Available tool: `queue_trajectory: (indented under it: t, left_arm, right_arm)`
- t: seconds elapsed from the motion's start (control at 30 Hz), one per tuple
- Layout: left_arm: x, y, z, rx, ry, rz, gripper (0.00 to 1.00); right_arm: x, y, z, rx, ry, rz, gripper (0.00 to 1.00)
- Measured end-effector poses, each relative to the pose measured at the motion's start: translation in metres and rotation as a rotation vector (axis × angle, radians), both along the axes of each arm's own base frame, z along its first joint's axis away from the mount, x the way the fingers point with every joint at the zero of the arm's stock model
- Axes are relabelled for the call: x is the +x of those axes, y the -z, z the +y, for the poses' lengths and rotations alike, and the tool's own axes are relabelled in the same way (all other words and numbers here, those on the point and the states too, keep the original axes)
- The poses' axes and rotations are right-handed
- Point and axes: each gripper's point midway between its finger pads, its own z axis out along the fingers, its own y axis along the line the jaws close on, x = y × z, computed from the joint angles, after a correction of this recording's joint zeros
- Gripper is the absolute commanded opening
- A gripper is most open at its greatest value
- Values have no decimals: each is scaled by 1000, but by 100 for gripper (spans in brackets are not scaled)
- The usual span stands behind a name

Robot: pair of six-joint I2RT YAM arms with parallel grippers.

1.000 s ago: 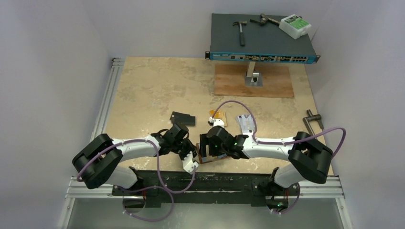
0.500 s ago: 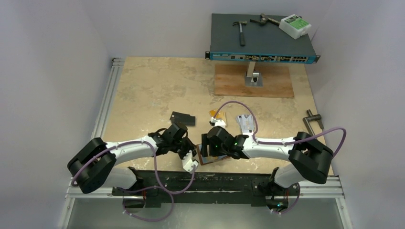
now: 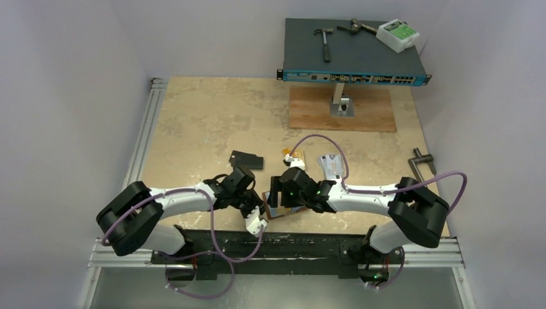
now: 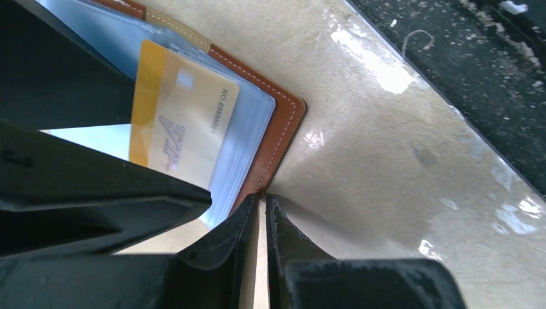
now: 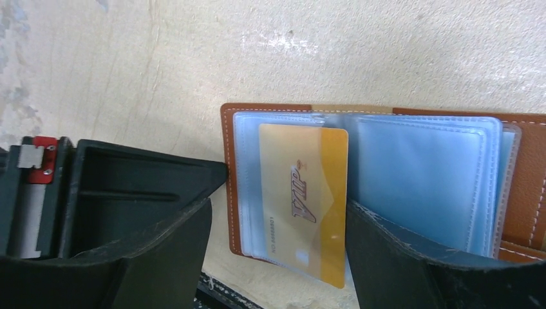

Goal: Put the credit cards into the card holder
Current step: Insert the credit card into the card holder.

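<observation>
Top view, open holder [image 5: 228, 193] at near edge of table [image 3: 193, 116] between both arms, gold card [image 5: 302, 199] partly in its blue sleeve, right gripper [image 5: 283, 199] spread wide astride it, left gripper [image 4: 263, 199] pinched shut at the leather edge, spare cards [image 3: 247, 159] behind, switch [image 3: 354, 76] way back, white walls.

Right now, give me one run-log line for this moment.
card holder: open on table | gold VIP card: partly in clear sleeve | left hand: shut at holder's edge | right hand: open over card

Left arm [image 3: 180, 196] low, left fingers [image 4: 222, 257] seemingly together; right arm [image 3: 364, 196] low, right fingers [image 5: 148, 257] wide apart.
</observation>
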Motion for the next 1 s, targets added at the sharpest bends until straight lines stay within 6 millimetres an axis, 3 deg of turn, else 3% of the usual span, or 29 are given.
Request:
queue_trajectory:
  t: [0.6, 0.77, 1.0]
  left_arm:
    - [13, -6, -12, -42, -13, -45, 9]
    - [14, -8, -13, -44, -13, -47, 9]
    - [15, -10, -17, -59, -18, -48, 9]
  right_arm:
    - [13, -6, -14, 161, 17, 45, 78]
    - [14, -9, -19, 150, 7, 35, 87]
    - [11, -5, -17, 142, -24, 50, 84]
